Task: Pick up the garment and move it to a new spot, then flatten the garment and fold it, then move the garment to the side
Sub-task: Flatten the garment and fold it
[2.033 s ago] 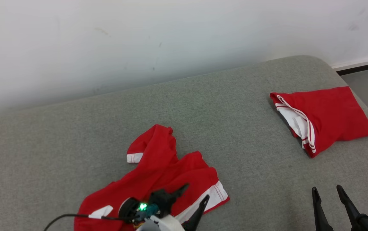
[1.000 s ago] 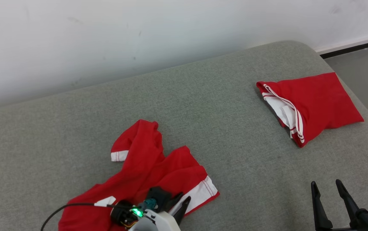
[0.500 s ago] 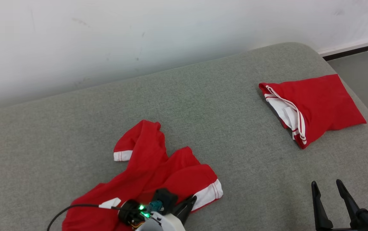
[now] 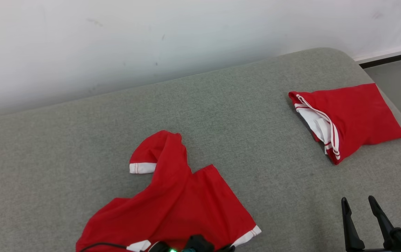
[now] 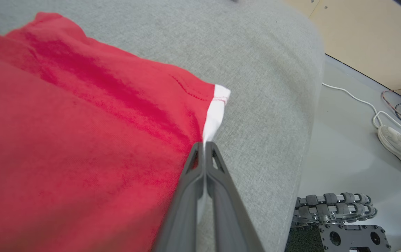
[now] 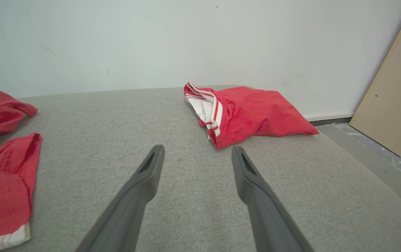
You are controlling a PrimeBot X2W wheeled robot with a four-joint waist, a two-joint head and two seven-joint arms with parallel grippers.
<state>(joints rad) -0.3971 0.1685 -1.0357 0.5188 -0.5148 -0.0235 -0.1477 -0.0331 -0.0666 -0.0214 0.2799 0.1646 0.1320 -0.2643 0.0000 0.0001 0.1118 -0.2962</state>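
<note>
A red garment [image 4: 172, 206] with white trim lies spread on the grey couch seat [image 4: 221, 115], one sleeve [image 4: 151, 154] curling up toward the back. My left gripper [image 5: 204, 144] is shut on the white band of its hem [image 5: 215, 112], stretching the cloth [image 5: 64, 122] toward the seat's near edge. In the head view the left gripper's body sits at the bottom edge, below the garment. My right gripper [image 4: 358, 203] stands open over bare cushion at the lower right, its fingers [image 6: 151, 164] apart with nothing between them; the garment [image 6: 1, 168] lies to its left.
A second red garment [image 4: 347, 119], folded with white striped trim, rests at the far right of the seat [image 6: 249, 115]. A white wall rises behind. Beyond the seat's edge are floor, a white cable [image 5: 358, 101], a person's shoe [image 5: 400, 150] and a wheeled base [image 5: 337, 210].
My left gripper has pulled the hem toward the near edge, spreading the crumpled lower part flatter, and dropped toward the bottom of the head view. The camera shifted a little. The right gripper stayed open.
</note>
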